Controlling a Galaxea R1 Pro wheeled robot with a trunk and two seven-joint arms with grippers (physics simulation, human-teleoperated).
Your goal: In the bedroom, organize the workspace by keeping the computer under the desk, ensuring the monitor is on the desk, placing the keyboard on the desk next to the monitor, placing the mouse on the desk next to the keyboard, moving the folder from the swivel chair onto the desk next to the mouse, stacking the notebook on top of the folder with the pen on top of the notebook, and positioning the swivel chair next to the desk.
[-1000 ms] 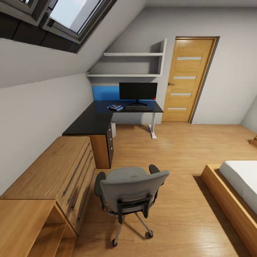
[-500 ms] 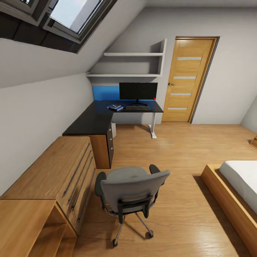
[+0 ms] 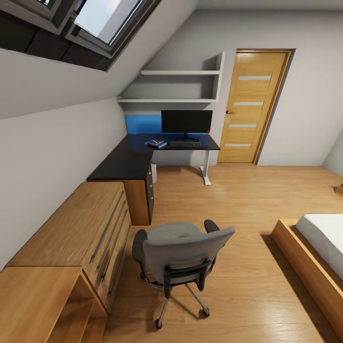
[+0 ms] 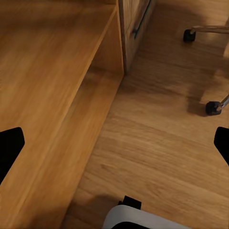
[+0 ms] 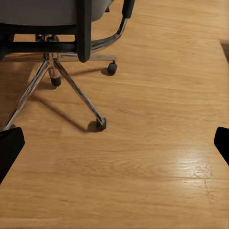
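In the head view the grey swivel chair (image 3: pixel 183 252) stands on the wood floor with its back to me, well short of the black L-shaped desk (image 3: pixel 124 164). The monitor (image 3: pixel 186 122) stands on the desk's far end with the keyboard (image 3: pixel 186 143) in front of it. Left of the keyboard lies the blue folder (image 3: pixel 156 142) with a dark notebook on it. The pen and the mouse are too small to tell. A pale sliver of the computer (image 3: pixel 153 171) shows under the desk. My left gripper (image 4: pixel 114 145) and right gripper (image 5: pixel 114 145) are both open, empty, above the floor. The chair's chrome base (image 5: pixel 62 71) lies ahead of the right gripper.
Low light-wood cabinets (image 3: pixel 76 238) line the left wall beside the chair. A bed (image 3: pixel 314 247) sits at the right and a wooden door (image 3: pixel 252 105) at the back. Open floor runs between the chair and the desk. Chair castors (image 4: pixel 212 107) show beyond the left gripper.
The whole head view has shifted slightly, so the camera has moved a little. The chair and the things on the desk have kept their places.
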